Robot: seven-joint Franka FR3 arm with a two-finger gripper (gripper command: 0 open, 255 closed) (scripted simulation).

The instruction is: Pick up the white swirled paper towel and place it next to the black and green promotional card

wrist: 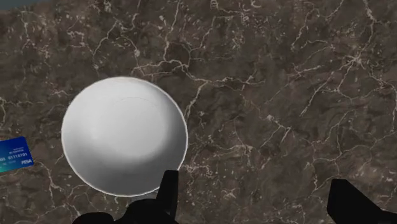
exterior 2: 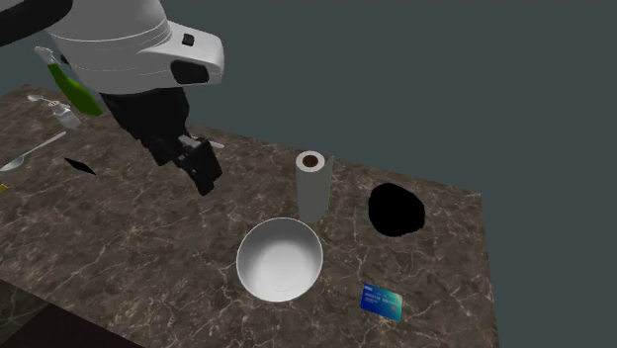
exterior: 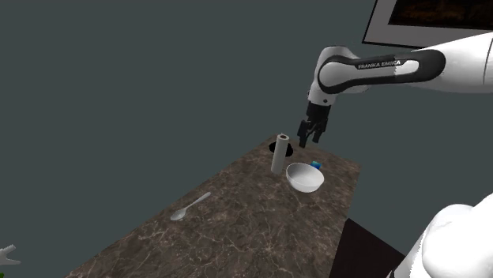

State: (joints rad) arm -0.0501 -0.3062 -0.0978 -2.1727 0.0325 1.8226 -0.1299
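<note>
Shoulder view: you see the gripper [exterior: 310, 134] hanging above the far end of the dark marbled countertop [exterior: 237, 229], clear of everything on it. The white paper towel roll [exterior: 278, 155] stands upright just to the view's left of the gripper, beside a black round area [exterior: 281, 147] in the surface. A white bowl [exterior: 305, 178] sits near the roll, and a blue-green card [exterior: 316, 165] peeks out behind the bowl's far rim. A spoon [exterior: 190, 207] lies well apart from them. Second exterior view: note the gripper [exterior 2: 203, 168] at the view's left of the upright roll [exterior 2: 312, 186], not touching it. The bowl [exterior 2: 280, 259] lies just in front of the roll, and the card [exterior 2: 382, 302] lies flat near the bowl, apart from the roll. Wrist view: the fingers [wrist: 168, 191] stand spread apart with bare countertop [wrist: 286, 95] between them and grasp nothing. The bowl [wrist: 124, 135] lies beside one finger, with the card [wrist: 13, 156] beyond it.
</note>
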